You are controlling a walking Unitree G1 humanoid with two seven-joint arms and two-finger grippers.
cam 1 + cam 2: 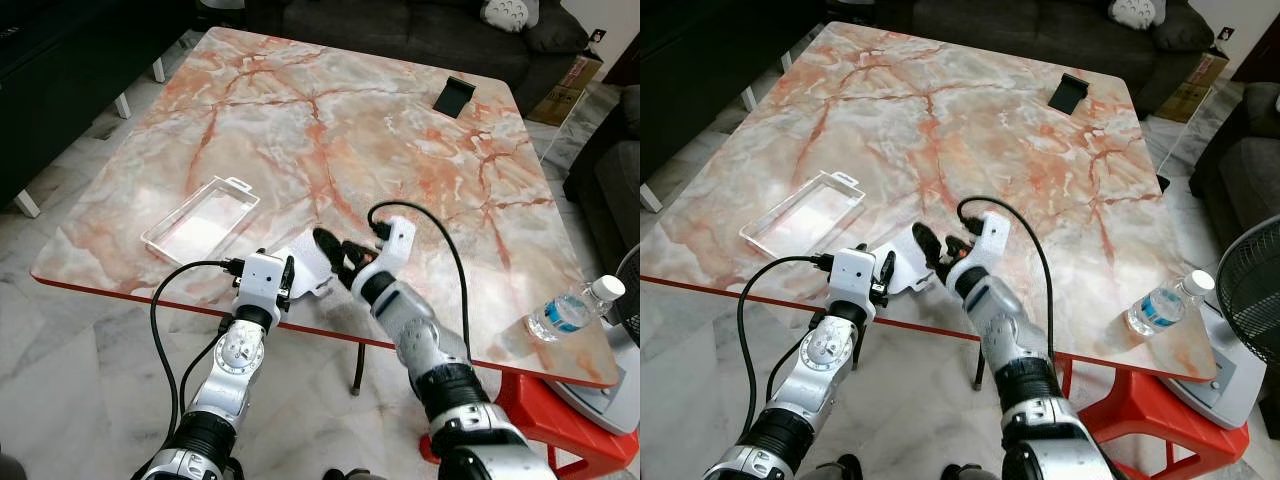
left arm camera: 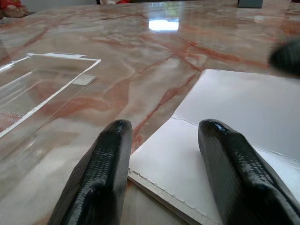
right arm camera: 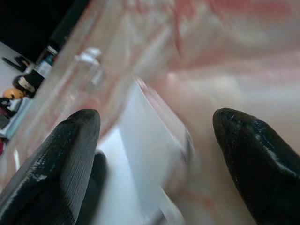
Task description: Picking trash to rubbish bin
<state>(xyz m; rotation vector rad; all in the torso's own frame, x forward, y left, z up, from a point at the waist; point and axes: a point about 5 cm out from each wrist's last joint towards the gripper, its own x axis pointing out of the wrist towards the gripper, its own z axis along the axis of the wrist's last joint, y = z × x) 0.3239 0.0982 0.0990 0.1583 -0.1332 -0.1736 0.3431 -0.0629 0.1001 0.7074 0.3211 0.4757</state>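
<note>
A flat white card (image 1: 312, 266) lies on the marble table (image 1: 330, 130) near its front edge. My left gripper (image 1: 288, 278) is at the card's left edge, open; in the left wrist view its fingertips (image 2: 118, 133) straddle a corner of the card (image 2: 234, 122), which rests flat on the table. My right gripper (image 1: 335, 250) is at the card's right side, open, with one black finger above the card's edge. In the right wrist view, which is blurred, the card (image 3: 145, 140) lies between the spread fingers. A clear plastic blister shell (image 1: 200, 220) sits just left of the card.
A water bottle (image 1: 570, 310) stands at the table's front right corner, above a red stool (image 1: 560, 410). A small black object (image 1: 453, 96) stands at the far right of the table. A fan (image 1: 1250, 290) is at the right, sofas behind.
</note>
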